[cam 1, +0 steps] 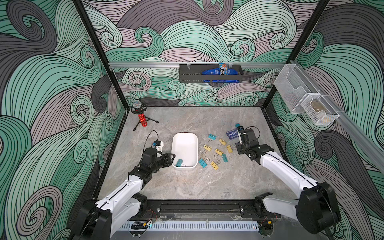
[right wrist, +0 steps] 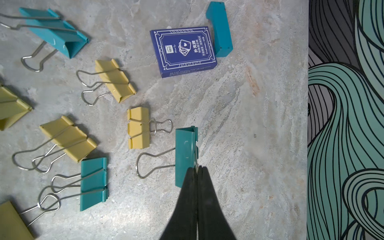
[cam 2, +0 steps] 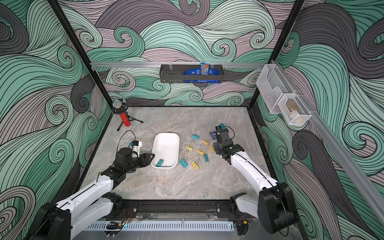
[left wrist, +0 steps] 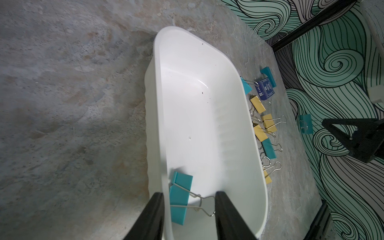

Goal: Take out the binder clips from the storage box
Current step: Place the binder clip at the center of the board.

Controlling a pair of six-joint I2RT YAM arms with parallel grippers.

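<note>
The white storage box [cam 1: 185, 134] lies mid-table, with one teal binder clip [cam 1: 179, 163] in its near left corner. My left gripper [left wrist: 188, 194] is open and straddles that corner's wall. One finger [left wrist: 154, 207] is outside the wall, the other is inside by the teal clip's [left wrist: 180, 197] wire handles. Several teal and yellow binder clips [cam 1: 216, 152] lie on the table right of the box. My right gripper [right wrist: 197, 168] is shut on another teal clip [right wrist: 186, 155], held by its wire handle above the table. That clip [left wrist: 305, 124] also shows hanging in the left wrist view.
A dark blue card box [right wrist: 182, 52] and a teal block [right wrist: 220, 29] lie just beyond the right gripper. A red device on a small tripod [cam 1: 141, 118] stands at the back left. A black rack [cam 1: 209, 73] and mesh baskets [cam 1: 301, 99] hang on the walls.
</note>
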